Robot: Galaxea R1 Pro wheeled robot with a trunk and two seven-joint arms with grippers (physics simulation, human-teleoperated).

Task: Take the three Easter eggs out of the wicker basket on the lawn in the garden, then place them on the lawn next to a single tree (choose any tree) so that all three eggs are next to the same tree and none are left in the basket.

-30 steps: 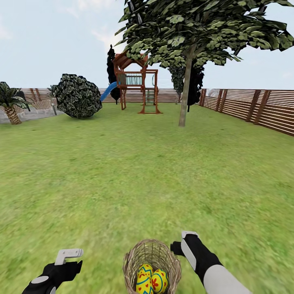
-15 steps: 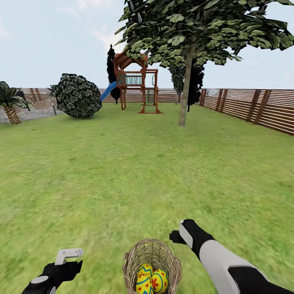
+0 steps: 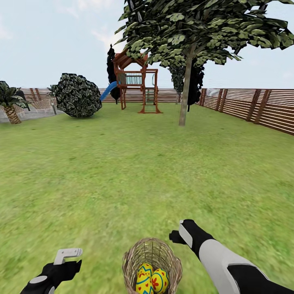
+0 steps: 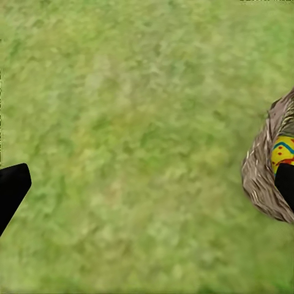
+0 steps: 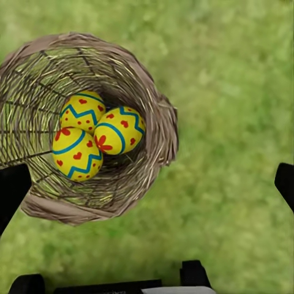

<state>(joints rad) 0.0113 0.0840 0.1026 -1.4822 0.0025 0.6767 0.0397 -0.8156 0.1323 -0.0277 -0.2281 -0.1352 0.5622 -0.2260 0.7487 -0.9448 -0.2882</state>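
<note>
while the three easter eggs (image 5: 95, 133) sit in the wicker basket (image 5: 160, 131) on the lawn (image 3: 122, 171) | right gripper (image 5: 147, 184) jaws wide open, empty, just beside it | left gripper (image 4: 147, 184) jaws open too, holding nothing

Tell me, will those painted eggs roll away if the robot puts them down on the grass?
Probably a little. The three Easter eggs look smooth and rounded, so they could wobble or slip between fingers. The lawn looks flat, so they likely settle quickly. They sit bunched together in the wicker basket, so lifting one may nudge the others.
</note>
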